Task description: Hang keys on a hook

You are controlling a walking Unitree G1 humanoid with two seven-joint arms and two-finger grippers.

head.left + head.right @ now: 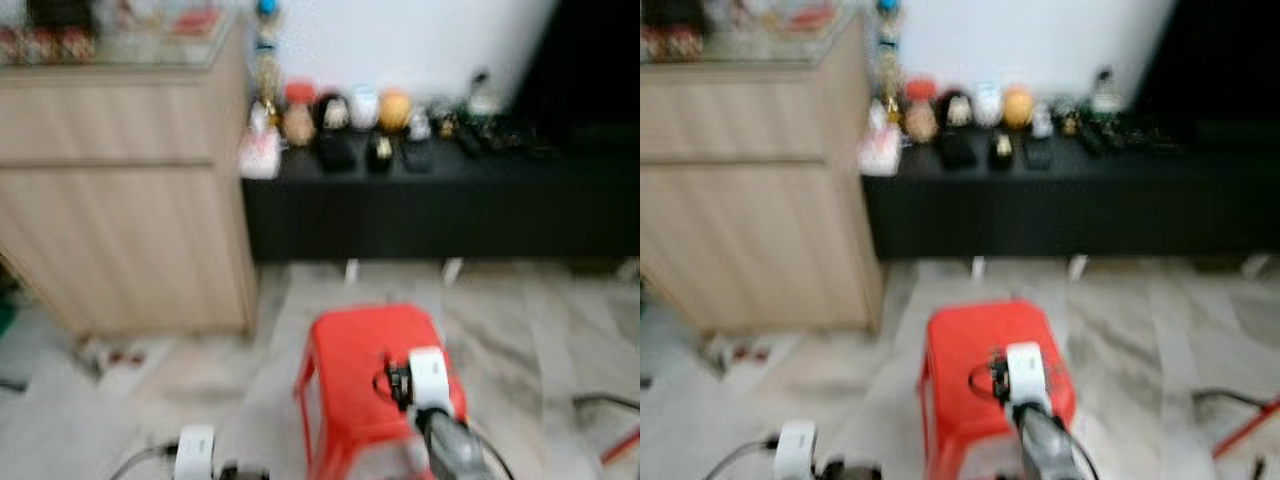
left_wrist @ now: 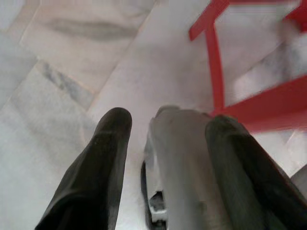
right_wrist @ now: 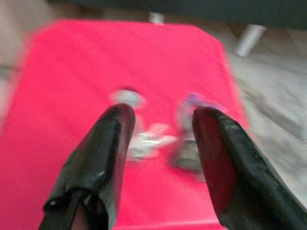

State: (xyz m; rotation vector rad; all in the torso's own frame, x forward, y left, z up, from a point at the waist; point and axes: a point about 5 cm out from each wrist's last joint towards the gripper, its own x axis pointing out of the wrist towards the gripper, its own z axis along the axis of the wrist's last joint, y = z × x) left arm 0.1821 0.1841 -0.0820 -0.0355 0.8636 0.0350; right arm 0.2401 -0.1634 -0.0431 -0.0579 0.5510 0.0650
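- Keys (image 3: 153,136) – lying on top of red stool (image 1: 370,385), approx mid-seat, not yet picked up.
- Progress: early, by my read. Nothing grasped, nothing hung. Pickup, carry to hook and hanging all left to do. Can't make out any hook in these views.
- Look of keys: blurred in right wrist view – small pale metallic cluster w/ a darker grey/purple piece, maybe a fob, at one side. Can't tell no. of keys or ring shape. Loose, flat bunch; prob shifts or dangles when lifted.
- Right gripper (image 3: 160,115) – over stool seat, just above keys; jaws open, the two black fingers (image 3: 103,153) straddle the bunch, no contact that I can see.
- Left gripper (image 2: 165,124) – low beside stool, pointing at marble floor (image 1: 560,330); jaws apart, holding nothing. A grey part of the robot shows between them; stool legs near.
- Surroundings: stool on floor in front of long black bench surface (image 1: 430,205) w/ row of small figurines (image 1: 350,115); wood cabinet (image 1: 120,190) on robot's left. Head views blurred.
- Next, prob: lower right jaws and close on the bunch.
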